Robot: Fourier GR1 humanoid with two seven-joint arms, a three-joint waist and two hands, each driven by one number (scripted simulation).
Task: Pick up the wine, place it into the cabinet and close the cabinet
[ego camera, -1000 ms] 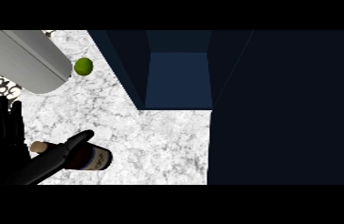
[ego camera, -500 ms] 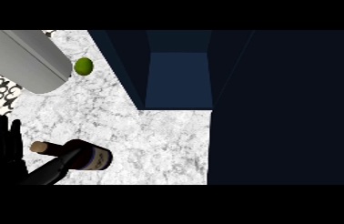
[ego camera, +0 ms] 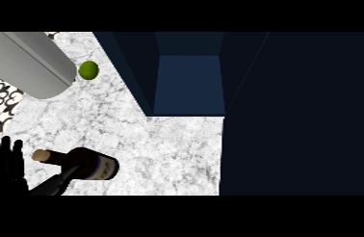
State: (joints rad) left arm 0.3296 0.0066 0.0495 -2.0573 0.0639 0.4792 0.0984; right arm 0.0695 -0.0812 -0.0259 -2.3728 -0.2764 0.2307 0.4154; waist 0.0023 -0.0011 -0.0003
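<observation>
The wine bottle (ego camera: 84, 164) stands upright on the marble counter (ego camera: 163, 144) at the lower left, its cork (ego camera: 41, 155) showing at the left. My left hand (ego camera: 11, 166) shows at the left edge with its fingers straight and pointing up, just left of the cork. Its thumb (ego camera: 57, 183) reaches out along the bottle's lower side and touches it; nothing is curled round the bottle. The cabinet (ego camera: 189, 84) stands open at the top centre, showing a blue inside. My right hand is out of view.
A green lime (ego camera: 88, 70) rests on the counter at the upper left, beside a large grey cylinder (ego camera: 32, 62). A wide dark panel (ego camera: 292, 115) fills the right side. A patterned surface (ego camera: 8, 98) borders the counter on the left.
My left hand has drawn back down and to the left; the finger that lay across the bottle's neck is off it. The bottle has stayed in nearly the same place.
</observation>
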